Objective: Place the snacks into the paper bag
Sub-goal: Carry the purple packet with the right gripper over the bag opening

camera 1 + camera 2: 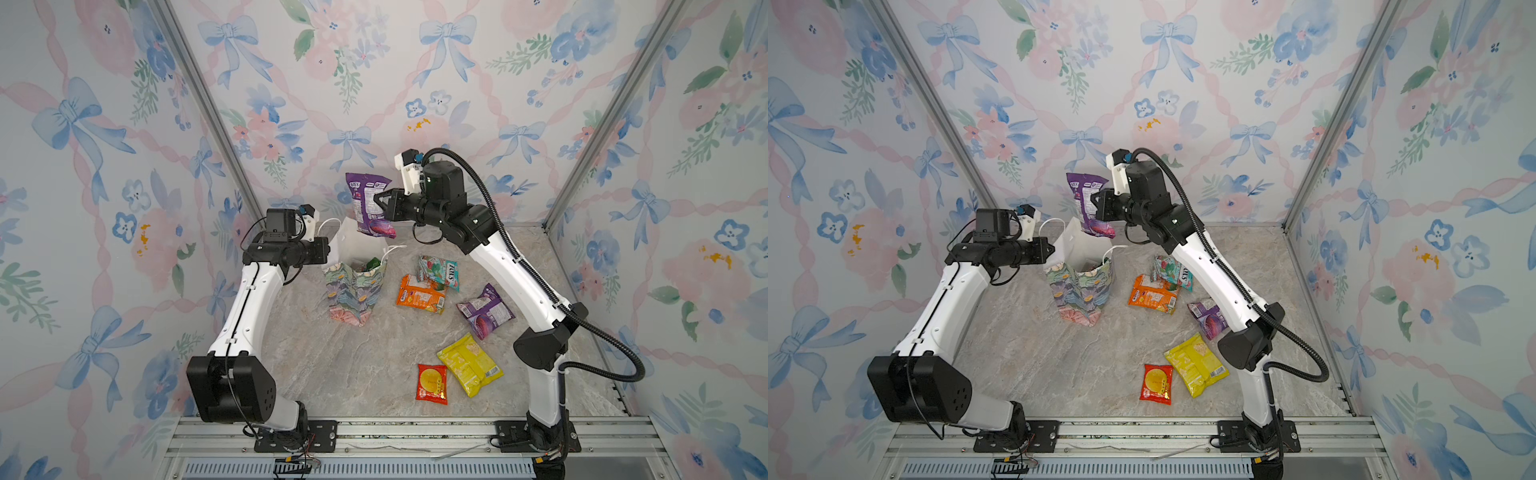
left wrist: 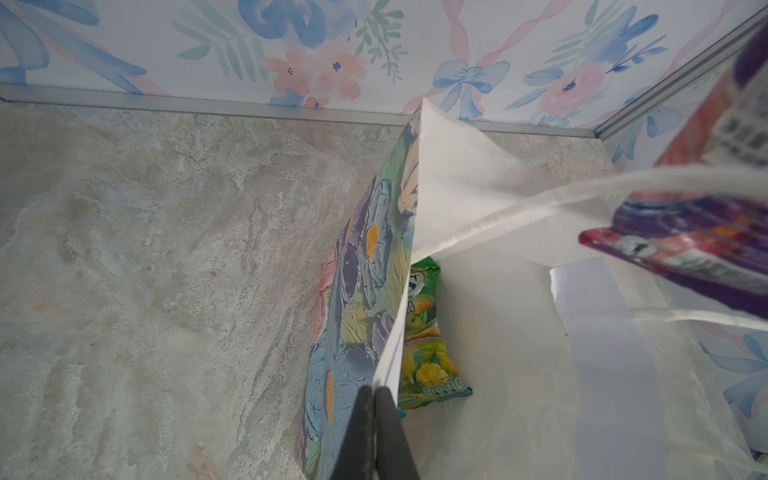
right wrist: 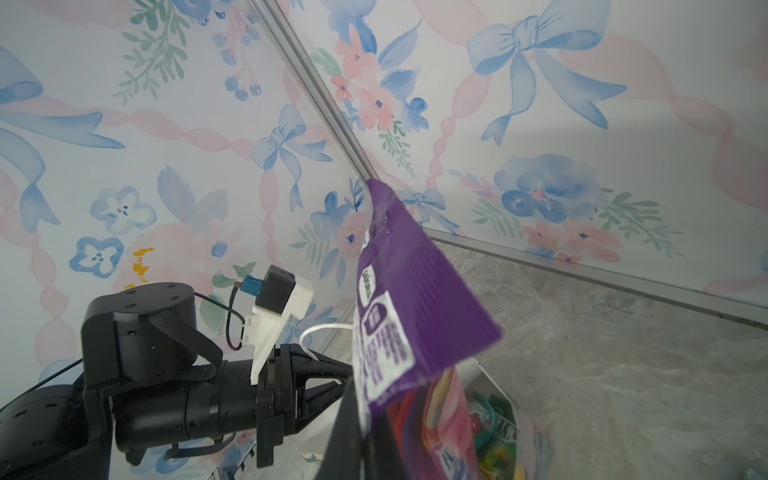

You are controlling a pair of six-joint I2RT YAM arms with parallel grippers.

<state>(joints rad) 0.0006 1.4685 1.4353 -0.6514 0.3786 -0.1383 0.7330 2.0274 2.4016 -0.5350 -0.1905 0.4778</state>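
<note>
1. Transfer in hand, in both top views: right tool (image 1: 379,203) is clenched on a purple packet (image 1: 368,208) that hangs above the paper bag (image 1: 353,291) at frame centre. Left tool (image 1: 329,251) pinches the bag's left wall. 5 more snacks, the orange packet (image 1: 420,294) nearest, lie on the worktop (image 1: 332,374) to the bag's lower right.
2. Left wrist view: the tool is clamped on the bag's rim at lower centre. A green-yellow packet (image 2: 424,345) already sits inside.
3. Right wrist view: the purple packet dangles at centre, with the bag mouth beneath at lower right. Best lowered bottom-first, clear of the cord handle (image 3: 324,332) and past the rim, before letting go.
</note>
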